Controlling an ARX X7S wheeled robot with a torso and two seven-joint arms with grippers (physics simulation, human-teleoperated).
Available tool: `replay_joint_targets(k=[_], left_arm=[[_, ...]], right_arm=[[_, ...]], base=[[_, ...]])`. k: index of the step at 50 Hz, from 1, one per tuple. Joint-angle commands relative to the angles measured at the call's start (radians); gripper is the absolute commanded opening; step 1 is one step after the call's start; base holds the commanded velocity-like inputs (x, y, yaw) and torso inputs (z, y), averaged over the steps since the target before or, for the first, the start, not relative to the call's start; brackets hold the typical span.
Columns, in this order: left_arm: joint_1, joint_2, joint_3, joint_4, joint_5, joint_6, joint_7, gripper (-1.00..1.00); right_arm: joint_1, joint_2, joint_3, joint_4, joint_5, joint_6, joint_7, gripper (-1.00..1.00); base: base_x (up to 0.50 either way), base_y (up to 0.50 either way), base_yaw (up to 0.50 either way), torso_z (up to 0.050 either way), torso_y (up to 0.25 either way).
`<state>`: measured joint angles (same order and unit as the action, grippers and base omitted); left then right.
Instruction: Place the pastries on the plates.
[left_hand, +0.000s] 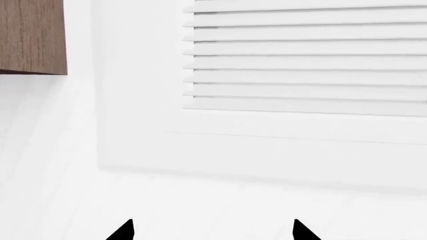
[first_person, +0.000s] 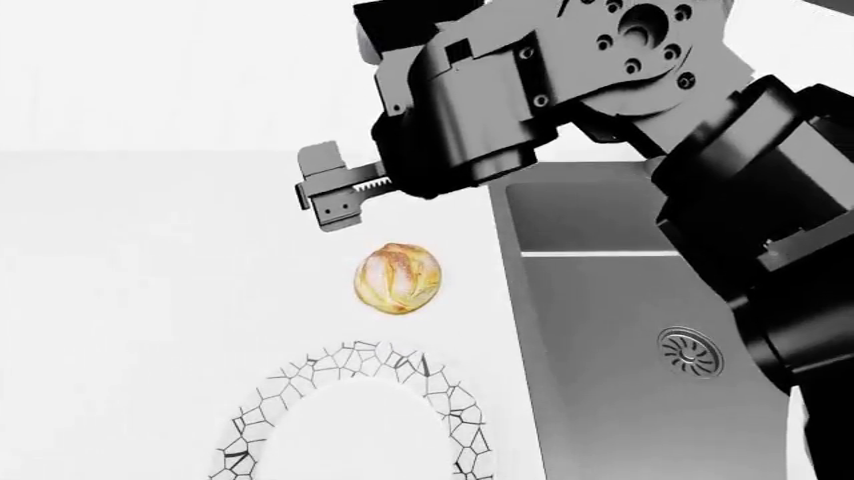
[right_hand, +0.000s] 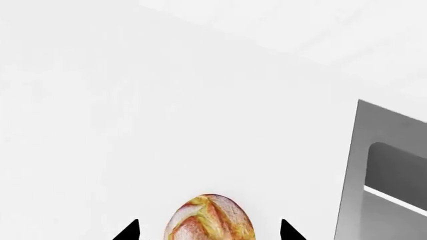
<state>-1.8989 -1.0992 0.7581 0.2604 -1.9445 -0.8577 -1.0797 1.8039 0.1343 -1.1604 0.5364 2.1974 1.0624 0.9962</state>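
1. Bun (first_person: 398, 280) sits on the white counter (first_person: 147, 300), between the right hand (first_person: 334, 200) and the mosaic-rim plate (first_person: 461, 425), just left of the sink (first_person: 627, 330). It touches neither the plate nor the hand.
2. Bun is slightly oval. In the head view its long axis runs roughly away from the robot, tilted a little; the crust splits run along that axis.
3. Right hand: fingers apart, nothing held. In the right wrist view the bun (right_hand: 209, 217) lies between the two fingertips (right_hand: 128, 231), not touching either.
4. Left hand (left_hand: 212, 231): fingertips apart, empty, facing a white louvred panel (left_hand: 307, 55) with a wood-brown cabinet (left_hand: 32, 35) beside it.
5. Plate only partly in frame, near edge cut off.
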Motion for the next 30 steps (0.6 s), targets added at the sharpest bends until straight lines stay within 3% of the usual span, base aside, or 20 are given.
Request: replay_joint_targets(k=[1, 30], left_arm=[[0.003, 0.003, -0.001, 0.0, 0.002, -0.001, 0.0, 1.0], [0.017, -0.004, -0.008, 0.002, 0.004, 0.002, 0.007, 1.0]], right_arm=[[-0.042, 0.024, -0.012, -0.054, -0.002, 0.012, -0.009, 1.0], [-0.121, 0.015, -0.051, -0.142, -0.169, 0.014, -0.18, 1.0]], base=[[0.0, 0.0, 0.0, 0.0, 0.0], [0.0, 0.0, 0.0, 0.0, 0.0]])
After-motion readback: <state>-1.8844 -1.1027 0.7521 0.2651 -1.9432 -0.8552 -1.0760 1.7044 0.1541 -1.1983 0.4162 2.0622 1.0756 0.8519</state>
